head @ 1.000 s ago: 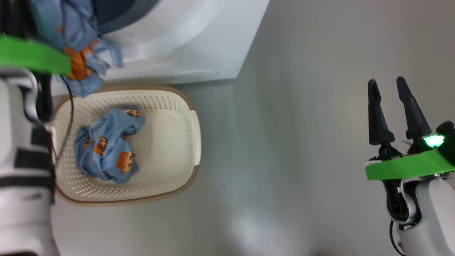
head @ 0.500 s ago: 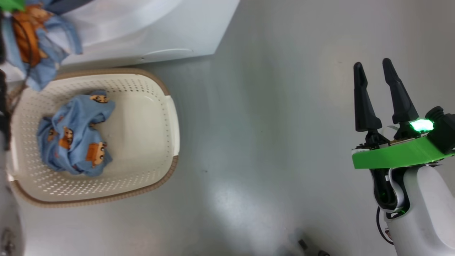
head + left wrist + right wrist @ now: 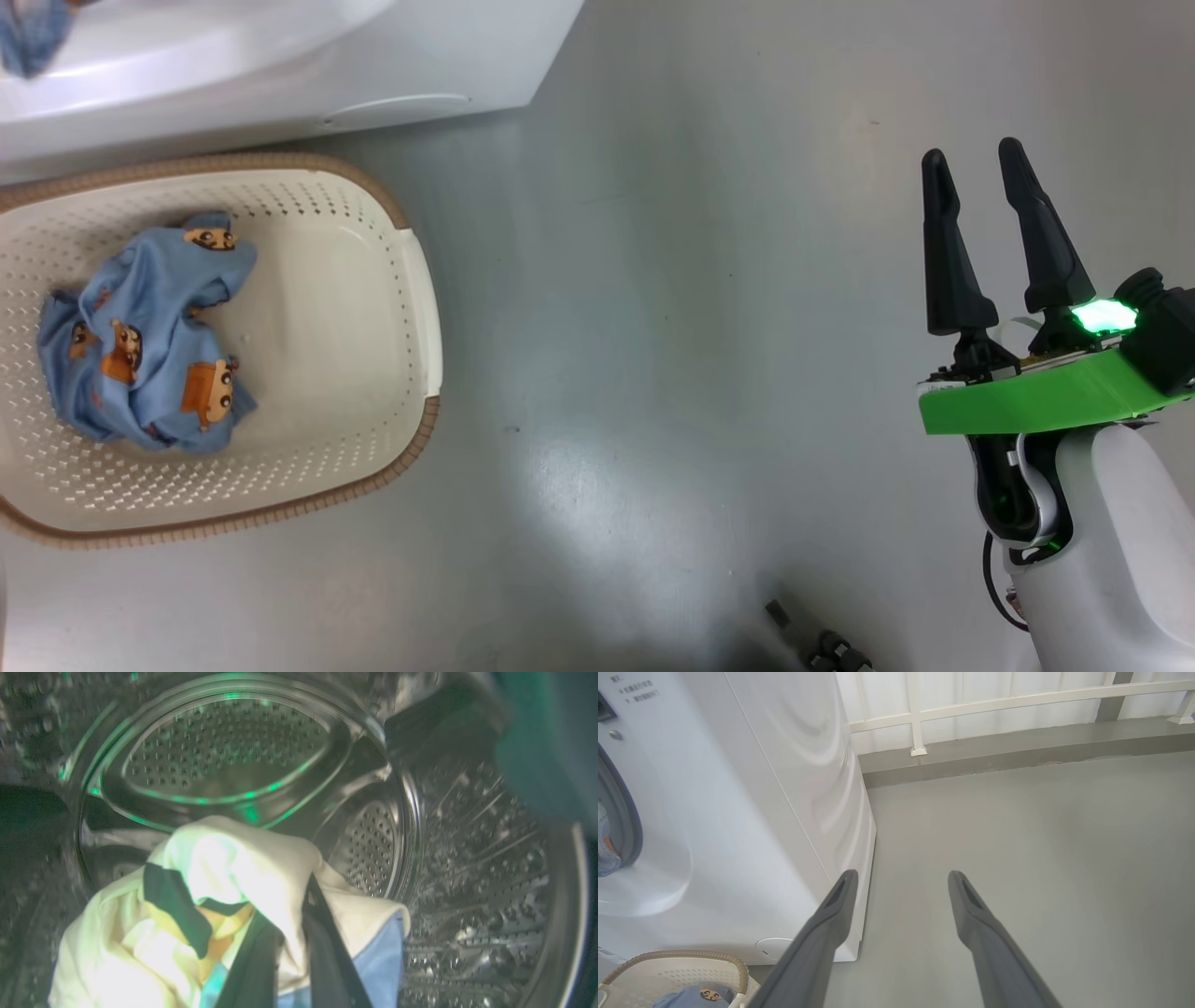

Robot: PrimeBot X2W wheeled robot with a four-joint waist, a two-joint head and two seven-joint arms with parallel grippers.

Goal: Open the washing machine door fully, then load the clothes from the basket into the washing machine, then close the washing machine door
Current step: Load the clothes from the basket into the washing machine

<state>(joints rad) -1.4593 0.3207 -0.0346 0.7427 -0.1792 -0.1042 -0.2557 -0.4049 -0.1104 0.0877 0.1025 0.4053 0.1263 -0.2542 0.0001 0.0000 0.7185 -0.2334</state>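
Observation:
In the left wrist view my left gripper [image 3: 287, 905] is inside the steel drum [image 3: 224, 746] of the washing machine [image 3: 280, 65]. It is shut on a bundle of clothes [image 3: 233, 868], cream-white with light-blue fabric beneath. The basket [image 3: 411, 308] stands on the floor before the machine, and one light-blue printed garment [image 3: 140, 345] lies in it. A scrap of blue cloth [image 3: 33, 37] shows at the machine's opening. My right gripper [image 3: 976, 159] hangs open and empty over bare floor, far right of the basket. The washing machine door is out of view.
The right wrist view looks along the machine's white side [image 3: 794, 788], past the grey gasket [image 3: 626, 812], to a low grey kerb and white railing [image 3: 971, 714] beyond. The basket's rim [image 3: 677, 955] shows at its lower left. Small dark parts [image 3: 822, 644] lie on the floor.
The head camera has swung right, so basket and machine slid left in the picture. My left arm and its blue garment have left that view, towards the machine's opening. The right gripper stays open.

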